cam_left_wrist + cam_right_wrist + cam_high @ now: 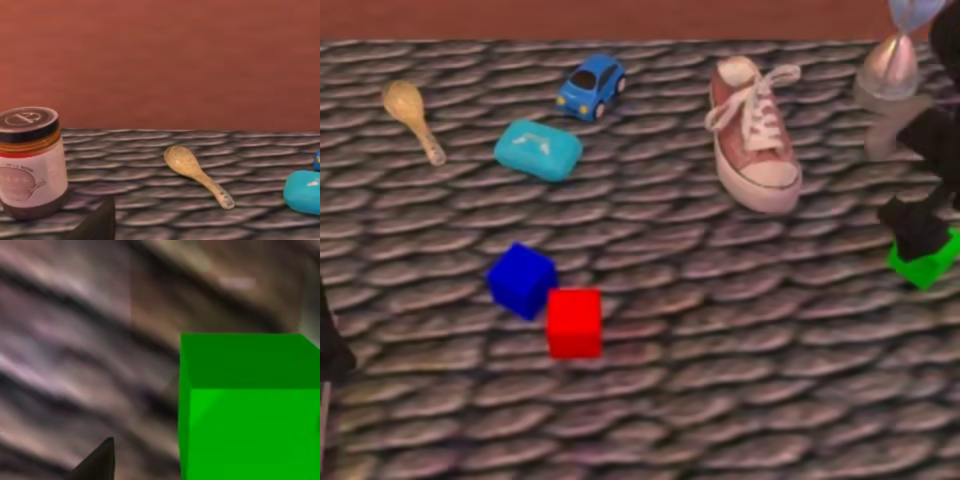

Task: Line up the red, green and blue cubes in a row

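Right arm was at work at the bench's (720, 400) right edge. Right pincer (917, 232) sat directly over the green cube (928, 262), its dark body hiding the cube's upper left part in the top view. Could not tell whether the pincer was clenched on the cube or released: the right wrist view showed only one dark fingertip (97, 462) beside the green cube (250, 405), apart from it, with the woven bench surface behind.

Blue cube (521, 280) and red cube (574, 322) lay left of the bench's centre, corner to corner, touching or nearly so; the blue one was turned at an angle, the red one squarer to the bench edges. Green cube was well apart from both, far to the right.

Left arm was parked at the bench's left edge; only a dark sliver of it (330, 345) showed in the top view. Left pincer (100, 225): one dark fingertip in the left wrist view, state could not be told.

Other items, back half of bench: wooden spoon (412, 118) at left, teal soap-like block (538, 150), light-blue toy car (591, 86), pink sneaker (753, 135). Left wrist view also showed a jar (31, 162) with a dark lid, standing upright.
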Controlling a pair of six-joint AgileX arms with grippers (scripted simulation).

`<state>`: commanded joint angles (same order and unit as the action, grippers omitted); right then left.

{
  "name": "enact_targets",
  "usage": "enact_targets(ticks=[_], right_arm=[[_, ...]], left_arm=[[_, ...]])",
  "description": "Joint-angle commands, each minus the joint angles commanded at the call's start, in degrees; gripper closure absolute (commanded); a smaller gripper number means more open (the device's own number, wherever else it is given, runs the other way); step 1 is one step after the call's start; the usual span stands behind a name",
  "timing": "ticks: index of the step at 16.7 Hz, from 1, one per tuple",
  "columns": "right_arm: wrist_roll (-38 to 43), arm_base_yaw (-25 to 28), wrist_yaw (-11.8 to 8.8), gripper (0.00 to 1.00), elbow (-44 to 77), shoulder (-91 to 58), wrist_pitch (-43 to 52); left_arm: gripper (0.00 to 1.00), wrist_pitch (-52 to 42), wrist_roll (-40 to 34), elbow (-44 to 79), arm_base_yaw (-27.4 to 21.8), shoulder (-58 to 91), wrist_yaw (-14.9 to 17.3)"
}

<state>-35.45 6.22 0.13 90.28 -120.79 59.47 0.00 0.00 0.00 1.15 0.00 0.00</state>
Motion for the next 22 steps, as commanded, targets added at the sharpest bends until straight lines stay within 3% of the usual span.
enact_targets(ticks=[4, 9, 22], right_arm=[[0.1, 0.1, 0.0, 0.0, -5.2, -2.9, -8.3], [0.2, 0.1, 0.0, 0.0, -5.9, -3.4, -9.3], [0.2, 0.1, 0.0, 0.98, -5.9, -3.4, -9.3]], left_arm=[[0.0, 0.0, 0.0, 0.0, 0.0, 0.0, 0.0], [0.0, 0.0, 0.0, 0.0, 0.0, 0.0, 0.0], [0.0, 0.0, 0.0, 0.0, 0.0, 0.0, 0.0]])
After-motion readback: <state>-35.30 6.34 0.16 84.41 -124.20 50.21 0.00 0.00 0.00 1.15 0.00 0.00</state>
